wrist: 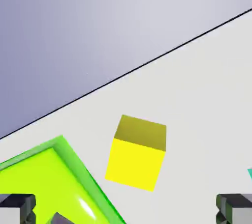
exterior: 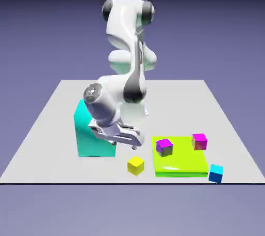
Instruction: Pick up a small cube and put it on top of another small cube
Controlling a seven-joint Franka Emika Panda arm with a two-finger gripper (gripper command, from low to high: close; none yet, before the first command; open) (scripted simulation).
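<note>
1. On the exterior view's left stands a big cyan block (exterior: 92, 135) on the grey table (exterior: 46, 136). It is no part of the job, but the arm leans just in front of it.
2. The gripper (exterior: 135, 144) hangs tilted above the table, beside the cyan block and up and to the left of the yellow cube (exterior: 136, 165). In the hand view its two grey fingertips (wrist: 17, 207) stand wide apart at the bottom corners with nothing between them, so it is open and empty.
3. The step in hand looks like the approach for the pick: the yellow cube sits ahead of the fingers and roughly centred between them, not yet reached.
4. The yellow cube is small, bright and plain-faced, one side a duller olive in the hand view. It rests flat on the table near the front edge, just beside the green slab's (exterior: 178, 165) left edge but apart from it.
5. My judgement of the next move: lower the hand until the fingers straddle the cube, squared to its faces, then close. The slab's edge is close, so one finger has little room on that side.
6. Further right, the purple cube (exterior: 164, 147) with its magenta top sits on the slab near its back left corner, its top bare.
7. A pinker cube (exterior: 199, 141) sits at the slab's back right, and a small blue cube (exterior: 216, 173) lies on the table off the front right corner; both are to be avoided.
</note>
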